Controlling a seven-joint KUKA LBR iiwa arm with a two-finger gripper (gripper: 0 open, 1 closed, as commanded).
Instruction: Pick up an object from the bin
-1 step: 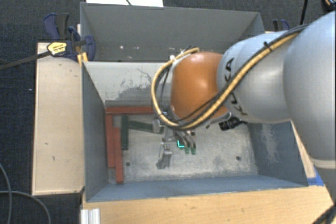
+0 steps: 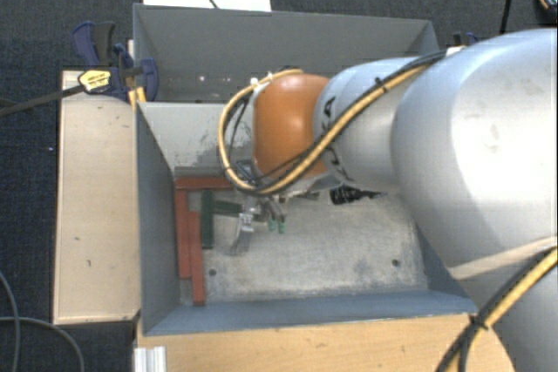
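The claw [image 2: 244, 231] hangs low under the orange cover [image 2: 283, 126], over the floor in the left half of the bin [image 2: 157, 222] as the view has it. Whether it is wide or narrow I cannot tell, and nothing shows in its grip.

The nearest thing is a dark green bar [image 2: 208, 222], just beside the claw on the view's left. Its long axis runs from the far side of the bin to the near side, parallel to the left wall. A short limb at its far end points right, toward the claw. Whether that limb touches the claw I cannot tell.

Beyond it a red bar [image 2: 190, 248] lies the same way at the foot of the left wall, with its own short limb along the far wall. A small green bit [image 2: 280, 227] lies just right of the claw.

In my judgement the green bar is the likely pick. That calls for a short shift to the view's left and a grip across its narrow width. The red bar close behind it leaves little room on that side
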